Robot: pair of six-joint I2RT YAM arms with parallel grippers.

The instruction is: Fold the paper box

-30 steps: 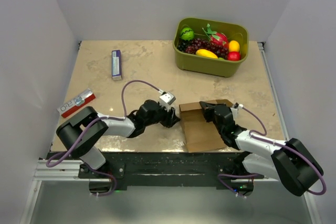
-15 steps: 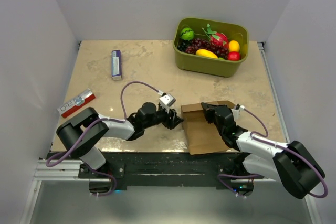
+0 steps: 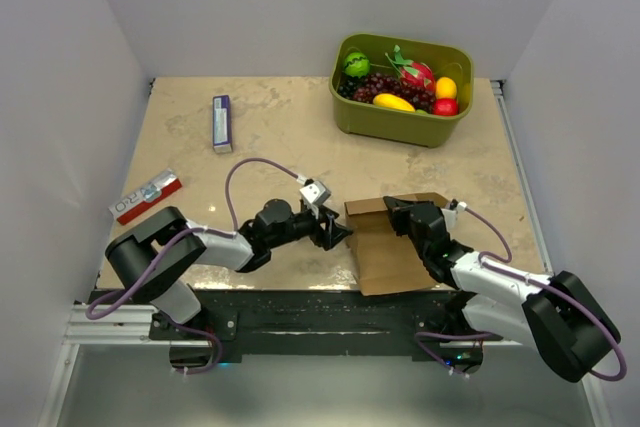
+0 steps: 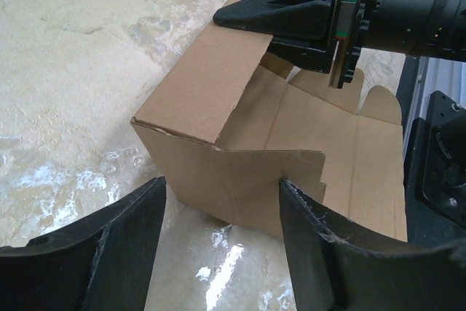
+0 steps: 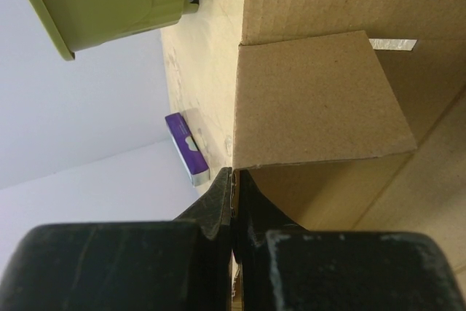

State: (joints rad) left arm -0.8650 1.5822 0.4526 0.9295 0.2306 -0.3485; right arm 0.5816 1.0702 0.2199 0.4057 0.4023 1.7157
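The paper box (image 3: 385, 252) is plain brown cardboard, partly folded, lying near the table's front edge between the two arms. In the left wrist view its near corner wall (image 4: 233, 187) stands upright with a flap (image 4: 211, 85) leaning over it. My left gripper (image 3: 338, 232) is open at the box's left side. Its fingers straddle the corner wall, and the right fingertip (image 4: 291, 194) is at the wall's edge. My right gripper (image 3: 392, 208) is shut on the box's far wall, the cardboard edge pinched between its jaws (image 5: 233, 172).
A green bin (image 3: 402, 89) of toy fruit stands at the back right. A slim purple-and-white box (image 3: 222, 123) lies at the back left and shows in the right wrist view (image 5: 187, 147). A red-and-white box (image 3: 146, 196) lies at the left edge.
My left gripper has opened wider and edged right toward the box's corner. The right gripper has kept its grip and barely moved.
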